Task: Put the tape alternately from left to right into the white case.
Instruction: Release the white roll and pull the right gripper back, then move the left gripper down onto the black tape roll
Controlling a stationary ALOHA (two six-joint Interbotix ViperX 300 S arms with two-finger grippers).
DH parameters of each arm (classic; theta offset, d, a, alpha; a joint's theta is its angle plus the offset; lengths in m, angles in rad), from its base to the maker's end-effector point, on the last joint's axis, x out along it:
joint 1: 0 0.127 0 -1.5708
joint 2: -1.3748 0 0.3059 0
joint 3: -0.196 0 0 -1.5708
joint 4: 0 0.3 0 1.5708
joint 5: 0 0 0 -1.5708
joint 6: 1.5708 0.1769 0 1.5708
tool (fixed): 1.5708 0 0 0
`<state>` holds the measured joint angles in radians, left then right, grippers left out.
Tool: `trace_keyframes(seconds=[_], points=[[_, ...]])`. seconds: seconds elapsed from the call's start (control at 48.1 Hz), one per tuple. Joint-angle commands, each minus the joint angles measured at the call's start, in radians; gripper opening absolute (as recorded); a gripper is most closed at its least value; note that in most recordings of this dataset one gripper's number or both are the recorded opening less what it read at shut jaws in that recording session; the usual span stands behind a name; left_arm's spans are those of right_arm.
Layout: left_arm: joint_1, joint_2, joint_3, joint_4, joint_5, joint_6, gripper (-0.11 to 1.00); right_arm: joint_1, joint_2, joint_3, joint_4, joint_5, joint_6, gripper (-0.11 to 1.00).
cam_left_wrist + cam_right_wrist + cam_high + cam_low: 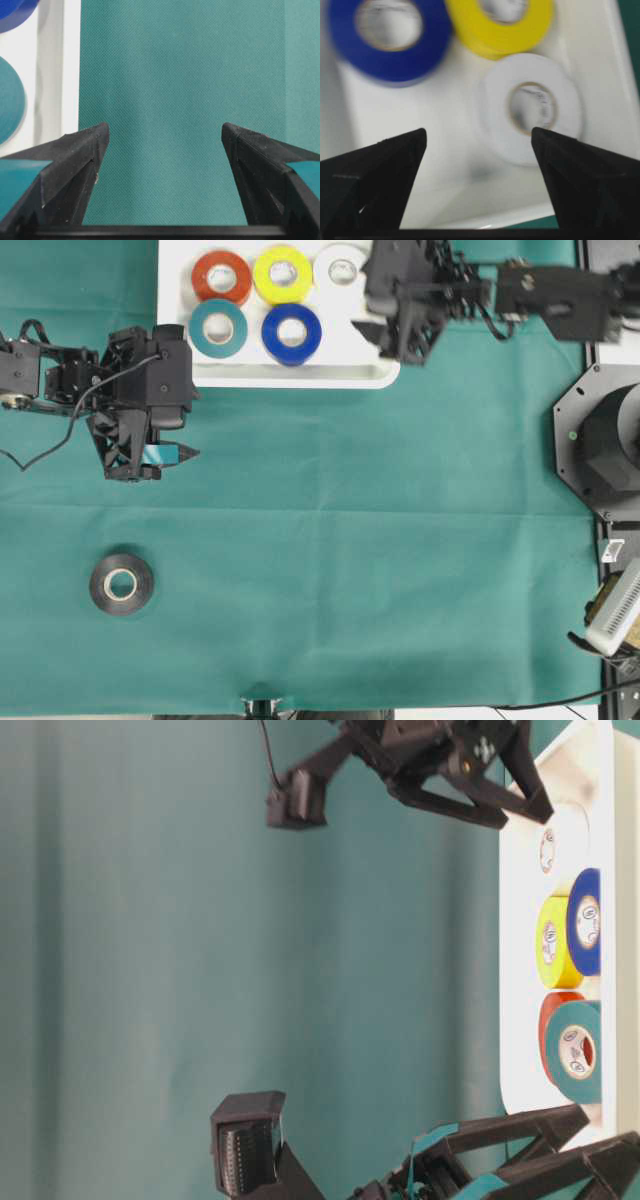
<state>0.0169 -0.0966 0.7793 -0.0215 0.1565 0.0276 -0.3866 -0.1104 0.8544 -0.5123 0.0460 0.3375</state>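
I see the white case (300,375) at the top of the green cloth (350,540) holding red (221,278), yellow (282,273), white (340,267), teal (218,327) and blue (291,333) tape rolls, with my right gripper (479,142) over its right end, jaws apart and empty, the white roll just ahead. My left gripper (165,135), jaws also spread and empty, hangs over cloth just beside the case's lower left corner, and the black tape roll (121,584) lies well below the case. The right arm hides the case's right end from overhead, and the wrist view there is blurred.

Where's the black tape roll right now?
In the overhead view, the black tape roll lies alone on the green cloth at lower left, below the left end effector, far from the white case.
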Motion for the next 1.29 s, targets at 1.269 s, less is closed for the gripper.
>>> trace_keyframes(seconds=[1.269], points=[[-0.032,-0.025,-0.011,0.000,0.002,-0.002,0.94,0.336,-0.166,0.130,0.003,-0.115,0.006,0.84]])
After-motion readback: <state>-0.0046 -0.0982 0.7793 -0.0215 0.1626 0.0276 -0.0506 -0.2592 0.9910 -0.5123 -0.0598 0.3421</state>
